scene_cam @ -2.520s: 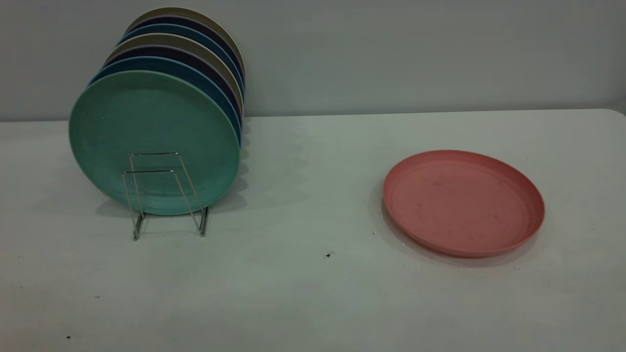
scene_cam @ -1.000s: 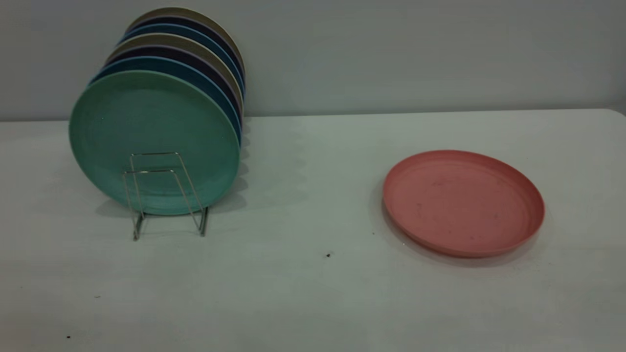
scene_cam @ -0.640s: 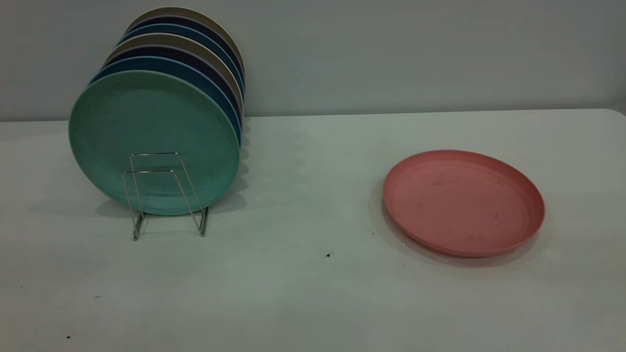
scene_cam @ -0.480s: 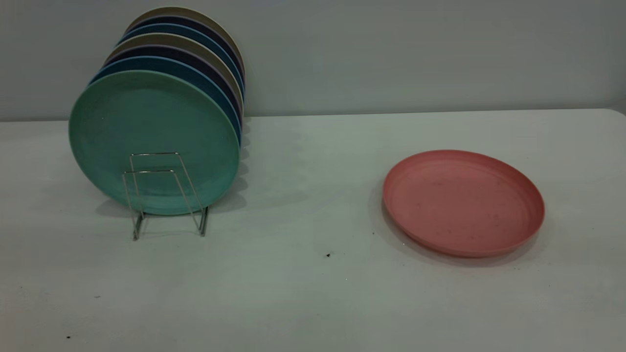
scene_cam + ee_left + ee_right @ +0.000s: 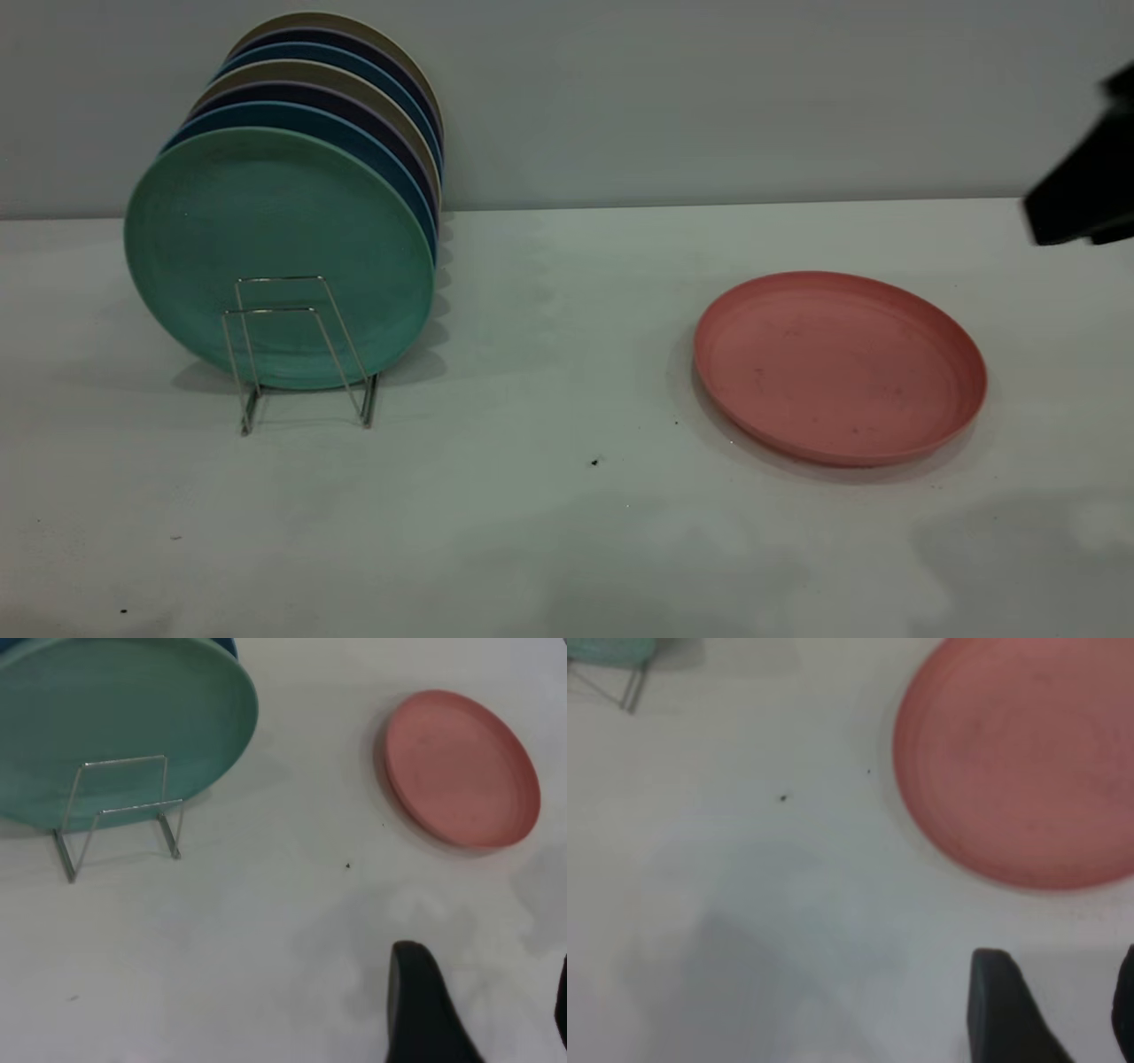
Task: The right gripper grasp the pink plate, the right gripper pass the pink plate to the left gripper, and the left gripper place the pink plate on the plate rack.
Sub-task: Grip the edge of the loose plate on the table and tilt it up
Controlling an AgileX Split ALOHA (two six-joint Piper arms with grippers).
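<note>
Your table (image 5: 549, 549) carried the plate rack (image 5: 301, 354) with its teal plate (image 5: 275, 248), far from the right gripper (image 5: 1050, 1010). The pink plate (image 5: 840, 365) lay flat just ahead of that gripper's partly open fingers. Your left gripper (image 5: 478, 1010), fingers likewise partly open, hovered apart.

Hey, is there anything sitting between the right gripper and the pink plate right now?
Nothing visible does. The right gripper is in the air beyond the far right side of the pink plate, which lies flat and alone on the table. Only bare tabletop shows around it; the plate rack stands well off to the left.
</note>
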